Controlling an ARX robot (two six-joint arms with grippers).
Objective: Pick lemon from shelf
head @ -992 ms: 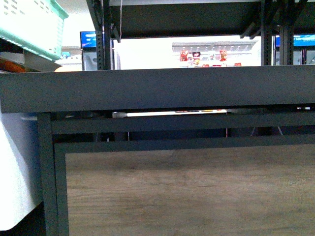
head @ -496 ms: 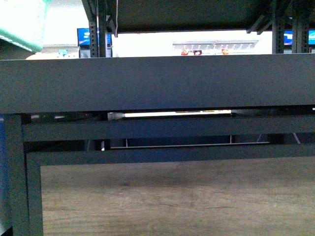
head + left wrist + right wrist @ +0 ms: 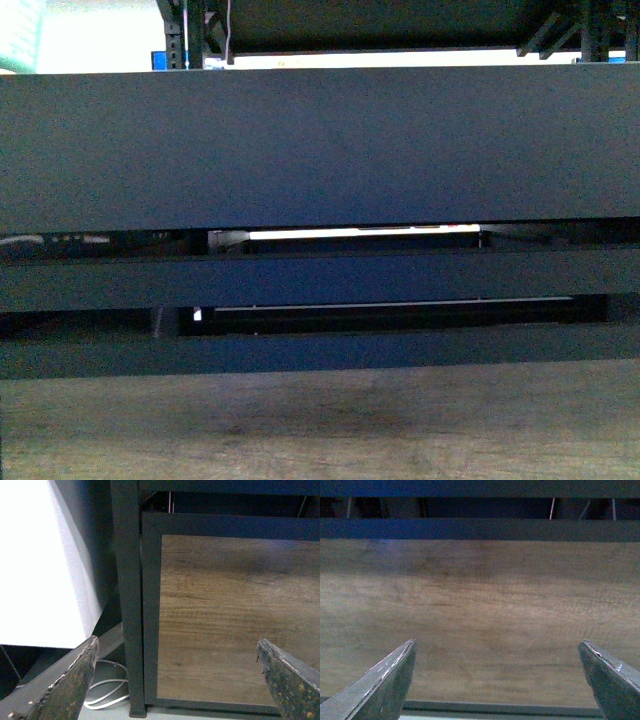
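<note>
Black tray front [image 3: 320,150] of the shelf [image 3: 320,275] now fills far more of the front view than a second ago: robot closing in, low by the wood-look panel [image 3: 480,610]. Left fingers [image 3: 65,685] and right fingers [image 3: 380,685] spread wide, empty. Lemon unseen, probably in a tray above the panel.
</note>
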